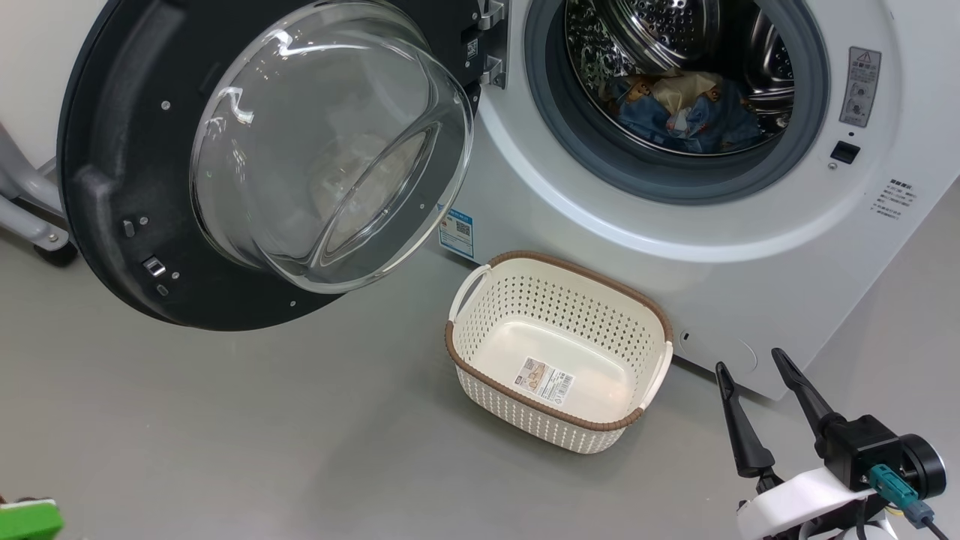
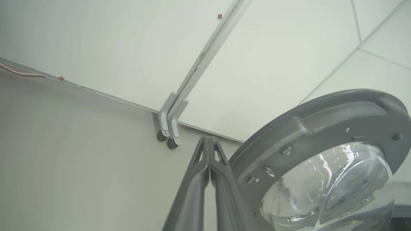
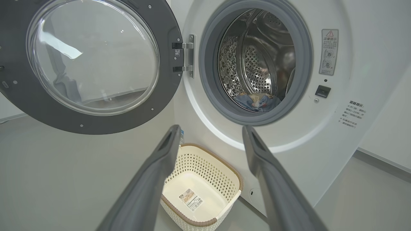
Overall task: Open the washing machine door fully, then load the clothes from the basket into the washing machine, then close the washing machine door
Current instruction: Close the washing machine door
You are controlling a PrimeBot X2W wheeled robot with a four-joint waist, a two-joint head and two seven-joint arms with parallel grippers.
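Clothes (image 1: 686, 112), blue with cream, lie low in the drum of the washing machine (image 1: 675, 247). The washing machine door (image 1: 97, 187) hangs wide open on its hinge. The basket (image 1: 570, 264) stands on the floor (image 1: 225, 435), smooth matte grey, just before the machine. White wall panels (image 2: 96, 41) behind, with a grey castered frame leg (image 2: 170, 122) at their foot. Left gripper (image 2: 208, 141) clenched on nothing, beside the door rim. Right gripper (image 1: 748, 360) released, fingers spread, right of the basket.
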